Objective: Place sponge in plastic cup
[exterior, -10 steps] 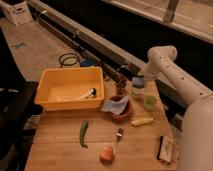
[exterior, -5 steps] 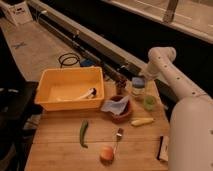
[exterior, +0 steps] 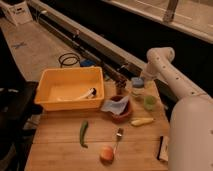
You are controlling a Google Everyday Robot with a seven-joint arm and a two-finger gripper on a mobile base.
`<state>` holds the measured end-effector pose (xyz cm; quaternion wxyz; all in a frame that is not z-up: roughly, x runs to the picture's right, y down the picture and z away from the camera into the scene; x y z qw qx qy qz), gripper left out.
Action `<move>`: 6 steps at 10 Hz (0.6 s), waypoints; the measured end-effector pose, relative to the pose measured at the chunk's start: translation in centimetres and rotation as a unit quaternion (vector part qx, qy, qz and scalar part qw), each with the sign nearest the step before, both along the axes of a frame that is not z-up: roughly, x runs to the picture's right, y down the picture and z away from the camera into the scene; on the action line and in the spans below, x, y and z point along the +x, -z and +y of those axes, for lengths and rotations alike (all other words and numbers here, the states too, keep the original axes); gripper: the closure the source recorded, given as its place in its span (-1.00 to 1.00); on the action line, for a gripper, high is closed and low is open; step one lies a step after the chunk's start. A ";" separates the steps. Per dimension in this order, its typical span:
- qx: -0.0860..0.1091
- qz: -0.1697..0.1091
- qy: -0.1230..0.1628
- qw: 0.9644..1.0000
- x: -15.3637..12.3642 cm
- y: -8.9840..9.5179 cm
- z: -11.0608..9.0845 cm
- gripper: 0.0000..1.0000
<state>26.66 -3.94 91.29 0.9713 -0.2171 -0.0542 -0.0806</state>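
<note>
A small translucent green plastic cup (exterior: 149, 102) stands upright on the wooden table (exterior: 60, 150), right of the brown bowl. A dark flat block with a pale edge (exterior: 162, 148), possibly the sponge, lies at the table's front right edge. My white arm (exterior: 162, 62) reaches from the lower right up and over the table's back right corner. The gripper (exterior: 134, 81) hangs at the arm's end beside a jar with a blue lid (exterior: 137, 86), just behind the cup and far from the dark block. It is closing on the lid.
A yellow bin (exterior: 70, 90) with a white utensil sits back left. A brown bowl (exterior: 120, 112) holds a blue cloth. A banana (exterior: 142, 121), a green chili (exterior: 83, 134), a fork (exterior: 118, 136) and an orange fruit (exterior: 106, 153) lie in front. A dark bottle (exterior: 120, 85) stands behind the bowl.
The arm's elbow and wrist have shifted slightly at the back right corner, and its lower body fills more of the right edge. The things on the table have not moved.
</note>
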 end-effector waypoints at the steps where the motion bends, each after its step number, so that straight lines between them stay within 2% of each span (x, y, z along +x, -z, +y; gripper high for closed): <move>1: 0.006 0.003 0.002 1.000 0.2 0.5 -0.3 0.97; 6: 0.043 0.011 0.002 0.999 0.4 3.5 -1.9 1.00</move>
